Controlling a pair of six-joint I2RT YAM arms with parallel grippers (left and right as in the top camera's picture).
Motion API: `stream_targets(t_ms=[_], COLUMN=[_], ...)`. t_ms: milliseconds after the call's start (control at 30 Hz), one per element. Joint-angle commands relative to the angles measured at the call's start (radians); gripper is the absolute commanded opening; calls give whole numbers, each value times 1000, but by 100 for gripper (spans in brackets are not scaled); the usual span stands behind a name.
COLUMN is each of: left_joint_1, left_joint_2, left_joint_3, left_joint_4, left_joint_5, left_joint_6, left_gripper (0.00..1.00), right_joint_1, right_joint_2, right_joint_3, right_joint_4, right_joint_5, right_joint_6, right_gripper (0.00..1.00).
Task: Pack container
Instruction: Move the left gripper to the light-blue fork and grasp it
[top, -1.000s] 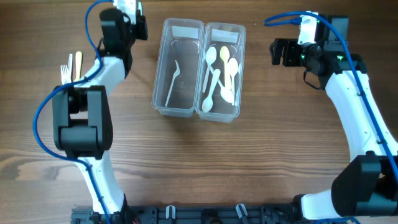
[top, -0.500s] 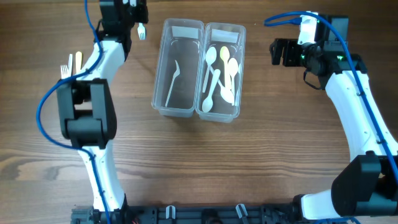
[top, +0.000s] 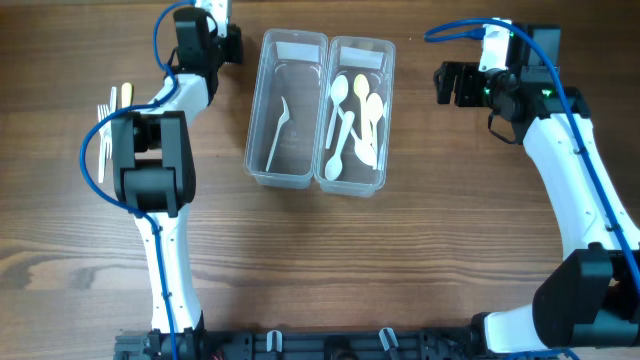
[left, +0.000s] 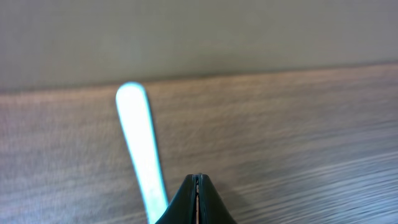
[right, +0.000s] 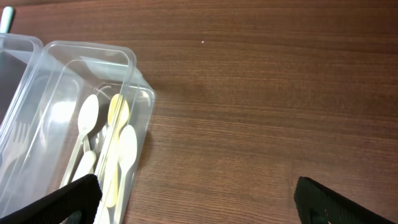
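Note:
Two clear plastic containers stand side by side at the table's far middle. The left container holds one white fork. The right container holds several white and yellow spoons; both also show in the right wrist view, spoons. My left gripper is just left of the left container's far end, shut and empty above a white plastic fork lying on the table. My right gripper is open and empty, to the right of the containers.
Loose utensils lie on the table at the far left: white forks and a yellow one. Bare wood lies between the right container and my right gripper. A blue cable runs along each arm.
My left arm has swung its wrist at the far left corner and now sits closer to the left container. The fork tines seen under the gripper half a second ago are hidden. Right arm unmoved.

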Motion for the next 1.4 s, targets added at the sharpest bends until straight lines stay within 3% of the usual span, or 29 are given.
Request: stream_targets(t_ms=[0, 300, 767, 1067, 1367], left_joint_1=[16, 19, 22, 21, 21], left_joint_2=[53, 79, 47, -95, -302], left_joint_3=[20, 20, 21, 21, 21], left_joint_4=[14, 21, -267, -584, -996], left_joint_5=[-4, 1, -82, -146, -146], left_joint_6=[23, 23, 23, 12, -122], left_gripper=[4, 4, 4, 4, 4], right_joint_1=[0, 0, 0, 0, 0], right_joint_2=[-11, -11, -11, -11, -11], right_joint_3=[2, 2, 2, 2, 2], right_joint_4=[4, 4, 4, 4, 4], right_joint_5=[9, 9, 9, 9, 9], right_joint_6=[-11, -11, -11, -11, -11], right_gripper=[100, 100, 100, 100, 100])
